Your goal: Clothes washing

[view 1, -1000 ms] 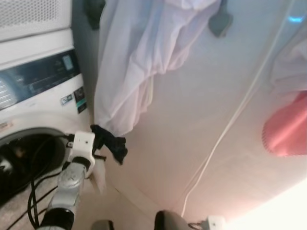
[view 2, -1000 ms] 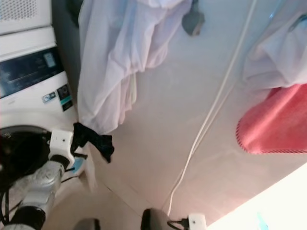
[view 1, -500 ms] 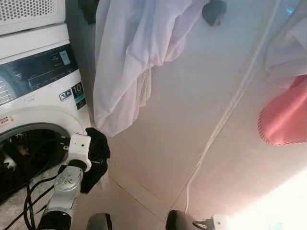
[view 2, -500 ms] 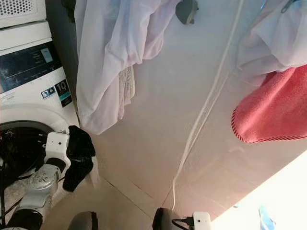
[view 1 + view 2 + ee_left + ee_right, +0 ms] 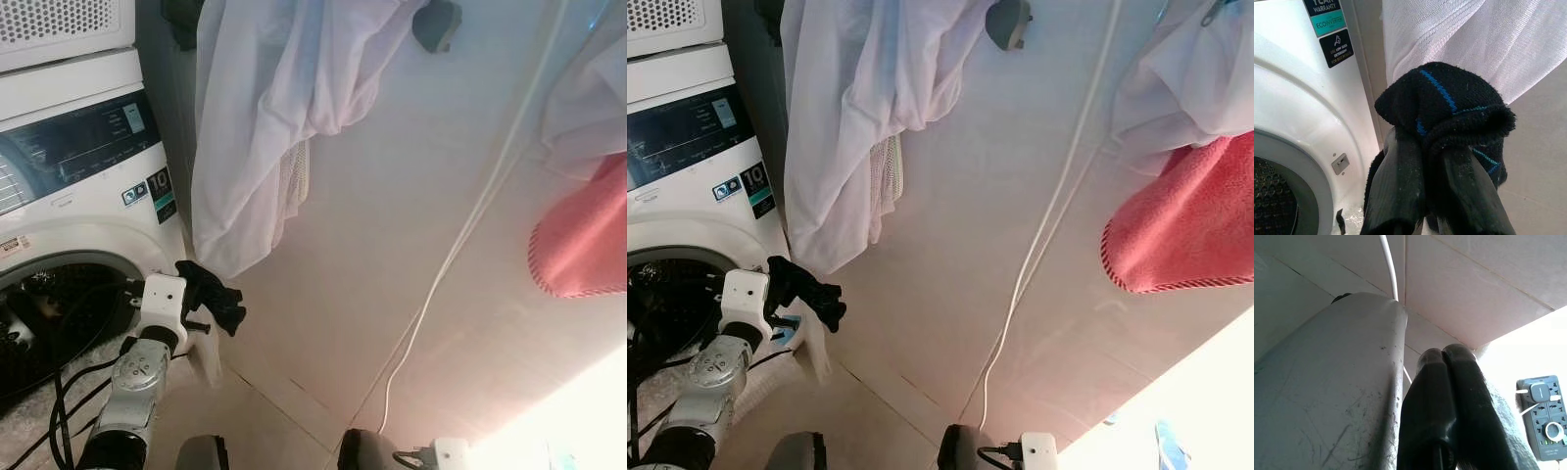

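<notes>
A black sock with blue stripes (image 5: 1449, 107) is bunched over the fingertips of my left gripper (image 5: 1427, 147), which is shut on it. In the eye views this sock (image 5: 214, 296) hangs in the air just right of the white washing machine (image 5: 78, 196), beside its dark round drum opening (image 5: 44, 328) and below a hanging white garment (image 5: 265, 127). My right gripper (image 5: 1442, 355) hangs low by my side with its black fingers pressed together, holding nothing.
A red towel (image 5: 583, 245) hangs at the right on the tiled wall. A white cable (image 5: 460, 245) runs down the wall to a power strip (image 5: 446, 453) on the floor. Black cables (image 5: 64, 392) trail under the drum opening.
The sock drooped below the left wrist half a second ago and is now bunched higher at the fingertips. The left arm has moved a little way level and turned slightly. The camera shifted slightly early on.
</notes>
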`<state>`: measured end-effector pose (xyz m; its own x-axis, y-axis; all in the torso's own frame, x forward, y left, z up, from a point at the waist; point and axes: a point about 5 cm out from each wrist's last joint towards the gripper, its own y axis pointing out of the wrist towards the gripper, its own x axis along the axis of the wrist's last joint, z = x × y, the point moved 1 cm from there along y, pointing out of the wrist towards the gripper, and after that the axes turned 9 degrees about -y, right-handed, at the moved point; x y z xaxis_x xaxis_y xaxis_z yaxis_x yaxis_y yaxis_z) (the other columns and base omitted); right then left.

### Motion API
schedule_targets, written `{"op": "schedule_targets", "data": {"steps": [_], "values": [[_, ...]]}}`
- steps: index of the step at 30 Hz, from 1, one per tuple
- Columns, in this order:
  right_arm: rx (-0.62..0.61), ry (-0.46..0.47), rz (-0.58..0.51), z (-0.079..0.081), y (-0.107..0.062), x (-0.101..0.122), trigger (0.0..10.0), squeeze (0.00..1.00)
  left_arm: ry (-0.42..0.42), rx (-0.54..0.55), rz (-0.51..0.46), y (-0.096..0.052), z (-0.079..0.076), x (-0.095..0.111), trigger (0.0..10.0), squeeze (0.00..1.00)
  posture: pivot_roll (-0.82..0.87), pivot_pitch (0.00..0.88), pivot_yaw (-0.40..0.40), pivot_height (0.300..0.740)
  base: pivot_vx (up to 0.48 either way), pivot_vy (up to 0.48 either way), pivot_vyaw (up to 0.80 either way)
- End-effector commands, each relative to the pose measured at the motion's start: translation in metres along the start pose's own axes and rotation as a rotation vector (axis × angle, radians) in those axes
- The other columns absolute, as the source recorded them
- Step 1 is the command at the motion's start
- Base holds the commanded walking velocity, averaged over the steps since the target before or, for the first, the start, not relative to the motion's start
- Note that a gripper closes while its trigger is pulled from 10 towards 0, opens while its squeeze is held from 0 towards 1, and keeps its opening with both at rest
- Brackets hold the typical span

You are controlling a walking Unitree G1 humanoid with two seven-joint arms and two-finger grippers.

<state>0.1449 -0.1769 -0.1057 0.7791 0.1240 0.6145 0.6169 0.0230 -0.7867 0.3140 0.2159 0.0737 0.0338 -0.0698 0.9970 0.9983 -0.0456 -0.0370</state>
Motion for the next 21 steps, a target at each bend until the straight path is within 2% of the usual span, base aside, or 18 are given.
{"op": "schedule_targets", "data": {"steps": [1, 15, 17, 21], "values": [[0.035, 0.007, 0.042, 0.0102, -0.0021, -0.0099, 10.0, 0.0, -0.005, -0.011, -0.007, 0.0037, -0.0048, 0.0026, 10.0, 0.0, 0.2, 0.0, -0.137, 0.595, 0.0, 0.398, 0.0], [0.038, 0.004, 0.043, 0.0102, -0.0021, -0.01, 10.0, 0.0, -0.003, -0.017, -0.011, 0.0034, -0.006, 0.0028, 10.0, 0.0, 0.2, 0.0, -0.137, 0.595, 0.0, 0.41, 0.0], [0.037, 0.004, 0.043, 0.0102, -0.0021, -0.01, 10.0, 0.0, -0.003, -0.018, -0.012, 0.0034, -0.0061, 0.0029, 10.0, 0.0, 0.2, 0.0, -0.137, 0.595, 0.0, 0.315, 0.0], [0.037, 0.004, 0.043, 0.0102, -0.0021, -0.0101, 10.0, 0.0, 0.014, -0.035, -0.016, 0.0034, -0.0086, 0.0033, 10.0, 0.0, 0.2, 0.0, -0.137, 0.595, 0.0, 0.0, 0.0]]}}
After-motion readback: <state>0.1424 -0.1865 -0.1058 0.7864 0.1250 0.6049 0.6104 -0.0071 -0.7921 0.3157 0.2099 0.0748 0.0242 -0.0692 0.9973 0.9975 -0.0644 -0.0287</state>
